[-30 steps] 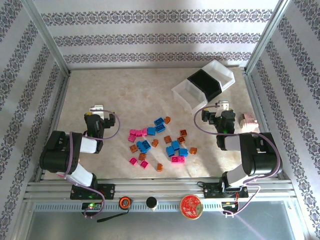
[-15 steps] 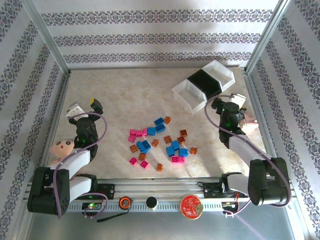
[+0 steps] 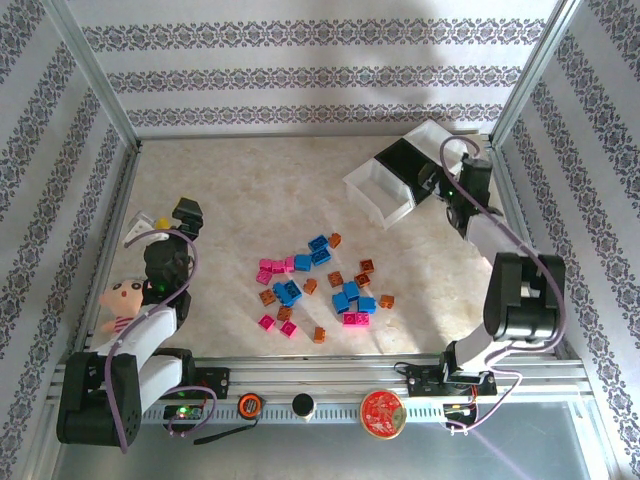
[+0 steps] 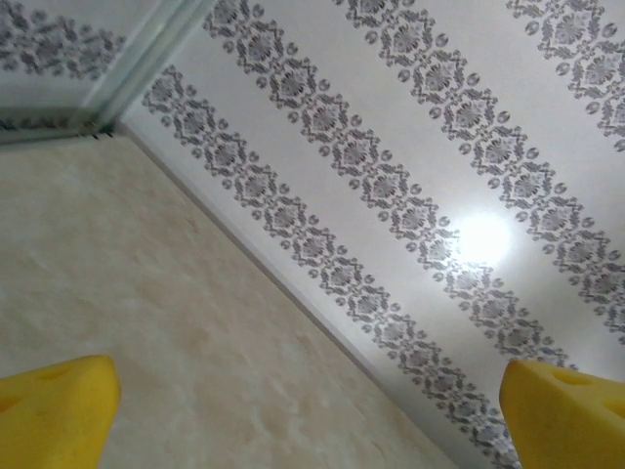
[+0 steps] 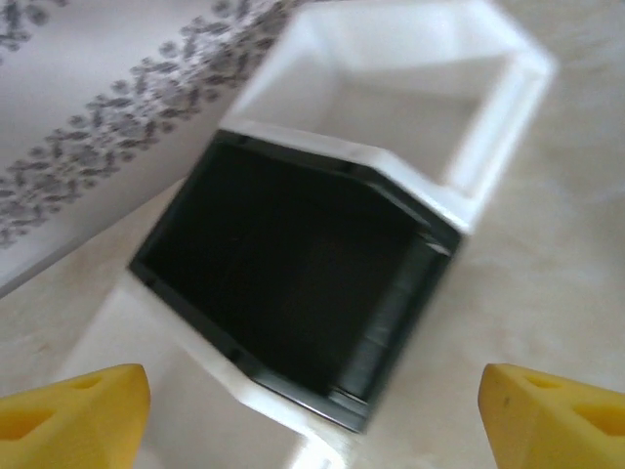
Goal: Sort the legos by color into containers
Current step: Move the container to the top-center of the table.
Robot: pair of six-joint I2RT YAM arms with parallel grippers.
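Legos (image 3: 320, 283) lie loose in a mixed heap at the middle of the desk (image 3: 230, 190), pink, blue and orange together, none sorted yet. The three containers (image 3: 385, 195) sit side by side at the far right, well apart from the heap. The right tool (image 5: 312, 420) hovers over the black middle tray (image 5: 391, 322), jaws wide and empty, perhaps to pull the trays closer; in the blurred view they seem empty. The left tool (image 4: 312, 410) is wide open too, gripping nothing, aimed at the wall (image 4: 410, 176).
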